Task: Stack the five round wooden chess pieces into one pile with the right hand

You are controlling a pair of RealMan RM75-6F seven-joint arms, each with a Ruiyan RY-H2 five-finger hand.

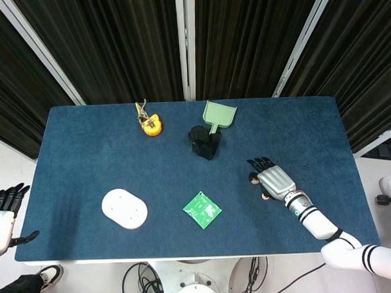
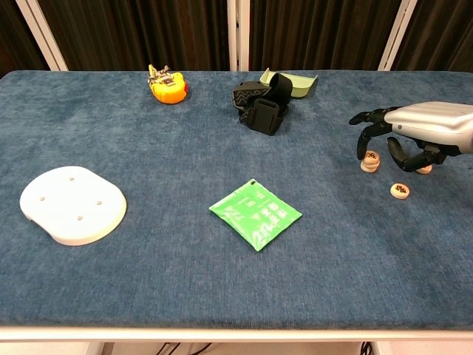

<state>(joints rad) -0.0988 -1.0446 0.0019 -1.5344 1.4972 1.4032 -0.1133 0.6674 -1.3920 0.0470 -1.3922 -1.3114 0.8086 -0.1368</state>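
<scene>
No legible text. Chess pieces (image 2: 400, 191) bear dark marks, green packet (image 2: 255, 213) bears pale print; both too small to read.

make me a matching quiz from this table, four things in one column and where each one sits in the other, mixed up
Things:
1. green packet
2. white oval plate
3. orange tape measure
4. right hand

Places:
A. far edge, left of the black strap
B. over the wooden chess pieces at the right side
C. near left part of the table
D. near the middle of the table

Pairs: 1-D, 2-C, 3-A, 4-B
</scene>
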